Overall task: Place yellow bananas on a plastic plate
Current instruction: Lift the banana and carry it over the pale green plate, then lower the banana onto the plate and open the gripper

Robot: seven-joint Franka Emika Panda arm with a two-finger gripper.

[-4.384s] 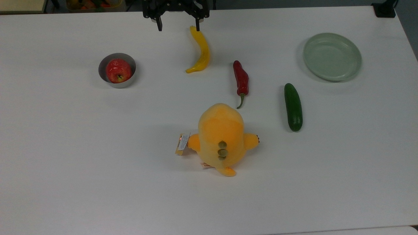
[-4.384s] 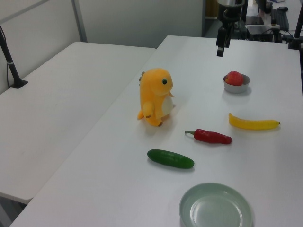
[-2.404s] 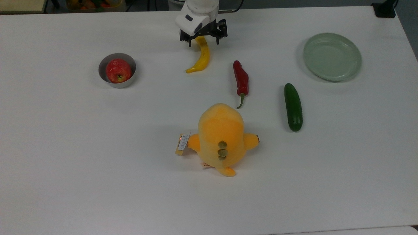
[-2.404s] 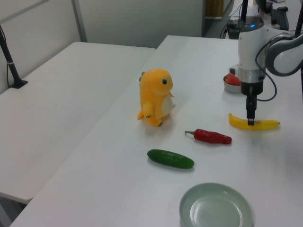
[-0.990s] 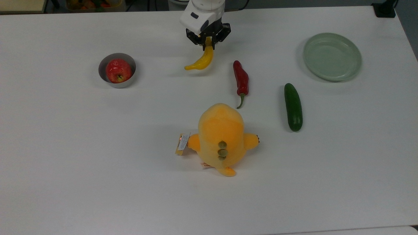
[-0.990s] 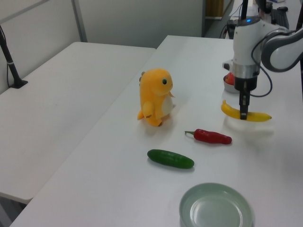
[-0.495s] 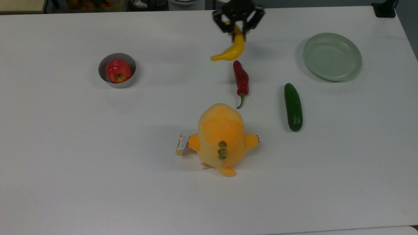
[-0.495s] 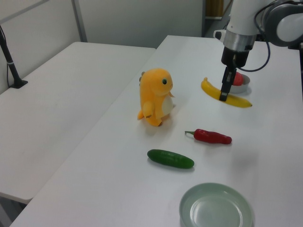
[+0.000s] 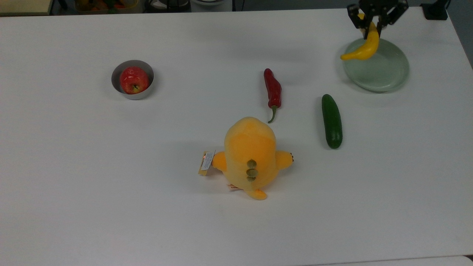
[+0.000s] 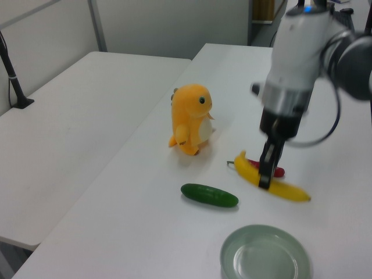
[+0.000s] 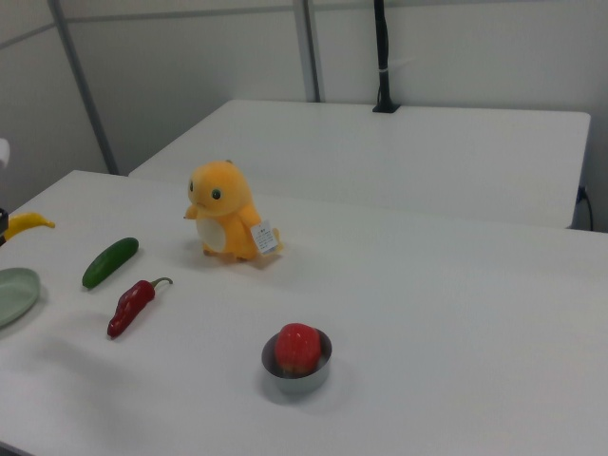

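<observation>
The gripper (image 9: 376, 26) is clamped on the banana (image 9: 364, 47) near its middle, and the long yellow body hangs aslant above the plate (image 9: 388, 75) at the top view's far right. It looks light, smooth and probably stiff; an end hold would swing more.

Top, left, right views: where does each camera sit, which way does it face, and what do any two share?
Top view: overhead, looking down on the table; gripper holds the banana over the plate.
Left view: low at the plate end, facing along the table; white arm and gripper with the banana.
Right view: low at the opposite end, bowl with apple nearest.
Shared: left and right views both show the plush toy.
</observation>
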